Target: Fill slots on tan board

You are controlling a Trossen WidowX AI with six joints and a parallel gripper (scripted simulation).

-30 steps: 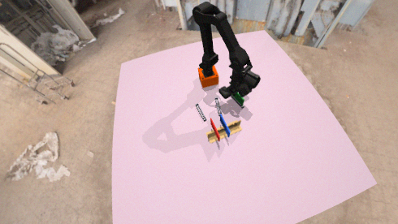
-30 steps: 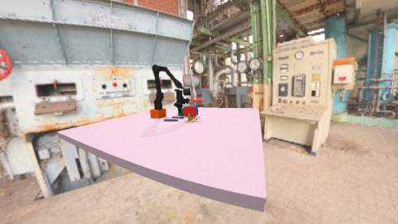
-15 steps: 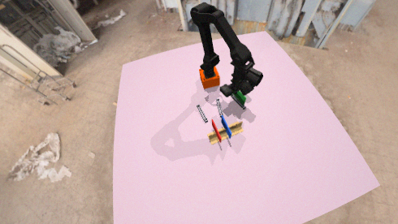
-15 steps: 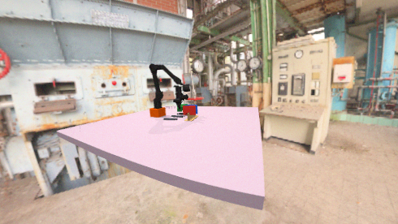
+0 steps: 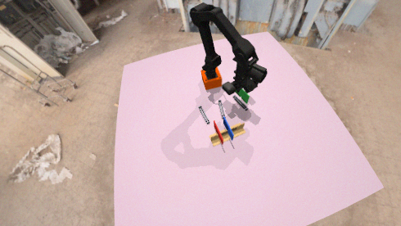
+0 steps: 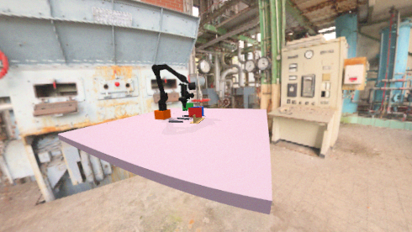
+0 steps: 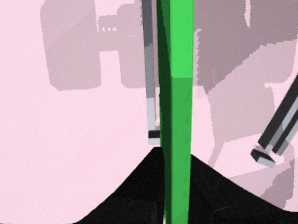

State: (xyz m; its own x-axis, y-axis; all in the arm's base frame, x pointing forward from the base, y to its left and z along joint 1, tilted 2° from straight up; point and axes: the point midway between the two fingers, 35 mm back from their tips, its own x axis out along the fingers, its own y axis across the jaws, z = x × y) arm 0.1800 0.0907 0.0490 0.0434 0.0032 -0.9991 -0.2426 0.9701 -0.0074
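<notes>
Closed on the green board (image 5: 244,96) (image 6: 187,106) (image 7: 181,110), the gripper (image 5: 241,89) (image 6: 184,102) (image 7: 166,155) holds it between its 2 black fingers. In the wrist view this board passes straight between the fingertips and covers part of them. Just beside it is 1 holder (image 5: 240,102) (image 7: 151,100), gray and narrow; if the lower edge of the board is completely free of it, I cannot tell.

Near this one, 2 more holders lie on the table (image 5: 184,196) (image 6: 189,160) (image 7: 30,150): the middle holder (image 5: 221,109) and the outer holder (image 5: 204,115), both without a board. At the right side of the wrist view, 1 holder is cut off by the border.

Farther from the gripper, the tan board (image 5: 239,128) (image 6: 198,121) carries 2 boards standing crosswise, the red board (image 5: 218,133) (image 6: 195,112) and the blue board (image 5: 228,128) (image 6: 203,111). From the exterior, the red board hides most of the blue one. The slots are too small to count. So there are 3 colored boards, 3 holders and 1 tan board.

Well apart, behind the table, 1 cream control cabinet (image 6: 290,60) stands on the floor.
</notes>
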